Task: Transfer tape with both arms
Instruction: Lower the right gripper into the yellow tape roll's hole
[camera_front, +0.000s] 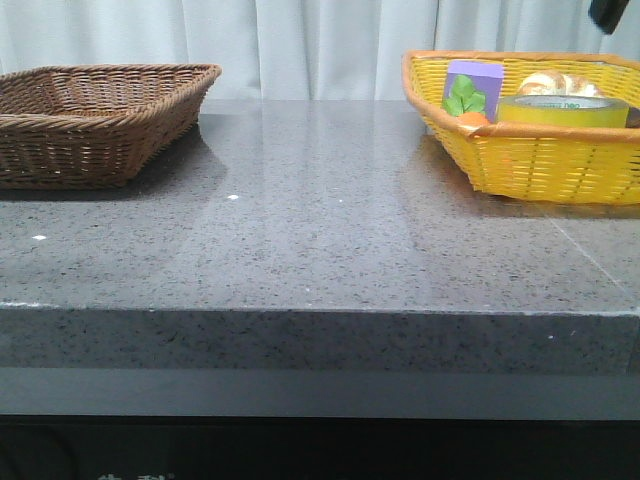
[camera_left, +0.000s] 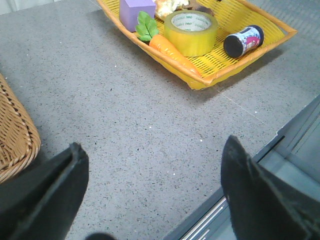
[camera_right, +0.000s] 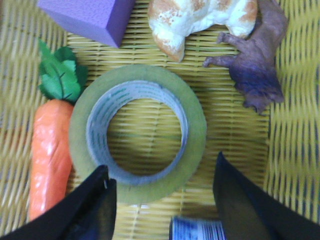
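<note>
The tape is a thick yellow roll with a white core. It lies flat in the yellow basket at the table's right rear. It also shows in the front view and the left wrist view. My right gripper hangs open right above the roll's near edge, its jaws wide apart and holding nothing. Only a dark bit of the right arm shows in the front view. My left gripper is open and empty over the grey tabletop near its front edge.
Around the tape in the yellow basket lie a toy carrot, a purple block, a bread piece, a brown toy animal and a small dark can. A brown wicker basket stands at the left rear.
</note>
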